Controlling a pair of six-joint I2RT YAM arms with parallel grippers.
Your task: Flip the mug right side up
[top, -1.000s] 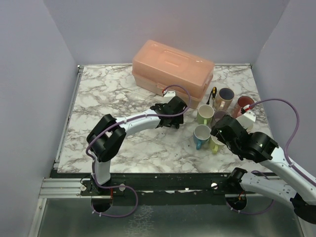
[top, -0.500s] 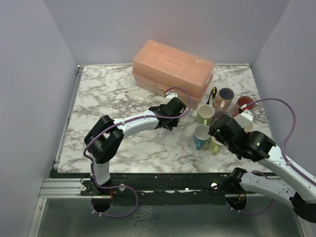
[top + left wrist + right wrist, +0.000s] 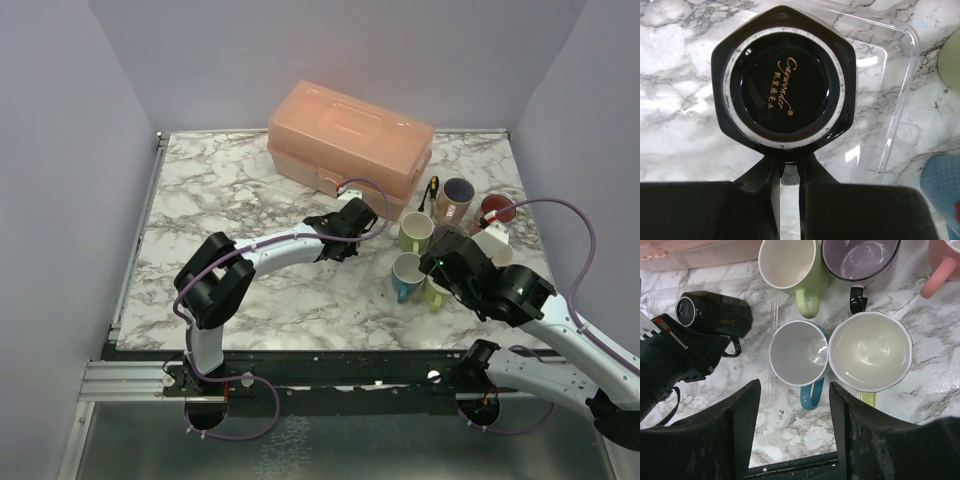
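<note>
The black mug (image 3: 715,315) lay on its side on a clear plastic tray (image 3: 890,100) near the middle of the marble bench (image 3: 230,190), just near of the peach box (image 3: 350,135) and left of a cluster of upright mugs. Its base, with gold lettering, faced left. The left tool (image 3: 788,172) was clamped on the mug's handle. The right tool (image 3: 794,395) hung with fingers apart above the blue-handled mug (image 3: 797,352) and the cream mug (image 3: 870,350), gripping nothing.

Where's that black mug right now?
The black mug sits at left in the right wrist view, left of the green mug, its handle pinched by the left gripper.
</note>
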